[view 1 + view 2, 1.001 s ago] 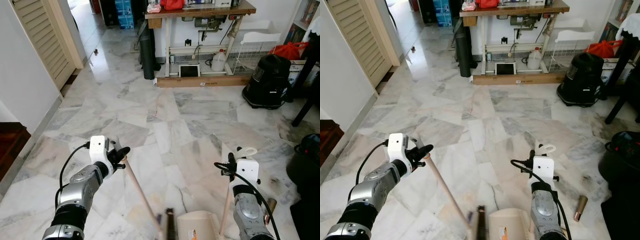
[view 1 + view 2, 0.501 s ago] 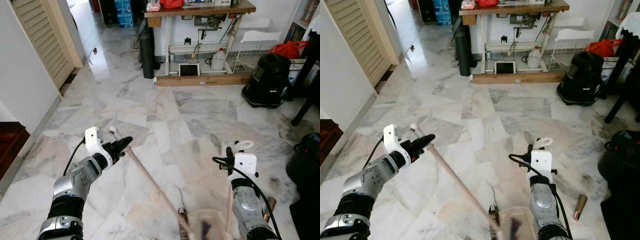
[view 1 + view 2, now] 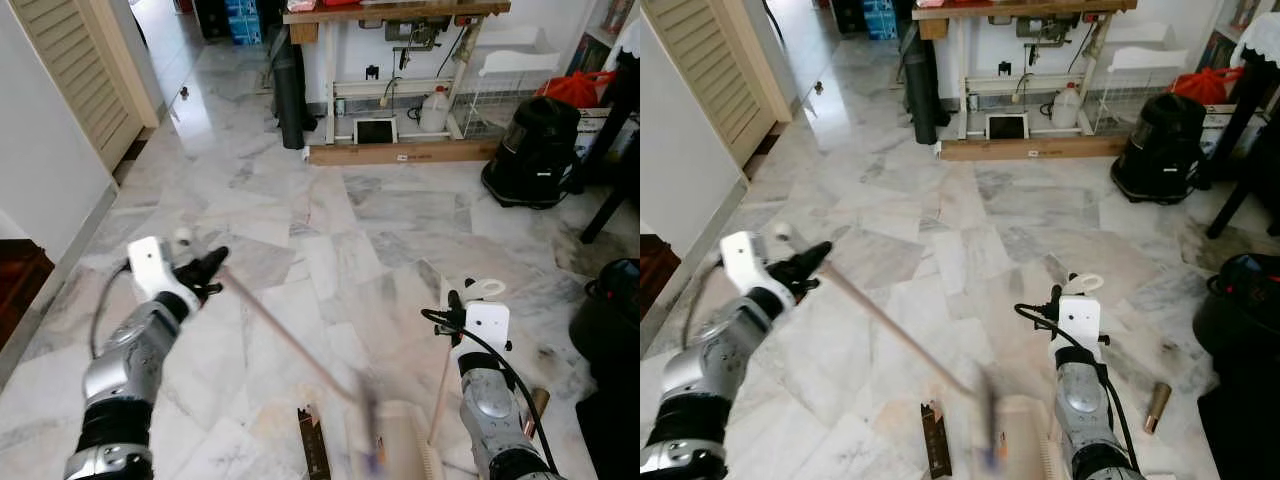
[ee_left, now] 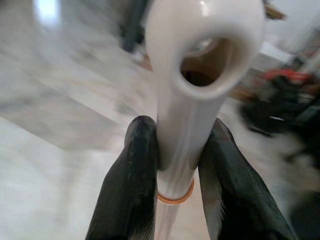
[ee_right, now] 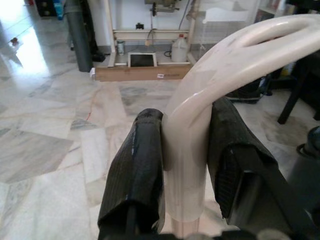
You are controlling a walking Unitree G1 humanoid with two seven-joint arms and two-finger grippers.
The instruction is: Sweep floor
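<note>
Left jaws [image 3: 205, 268] clamp the broom handle [image 4: 182, 125] top, right jaws [image 5: 182, 165] clamp the dustpan handle [image 3: 442, 385], broom head blurred beside the dustpan [image 3: 400, 450] on the marble floor [image 3: 330, 220]; the fast swing risks flicking the dark debris strip [image 3: 312, 455] past the pan.

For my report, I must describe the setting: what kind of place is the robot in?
Probably a room in a home: a marble floor, a louvred door, a black vacuum cleaner and a worktable along the far wall.
</note>
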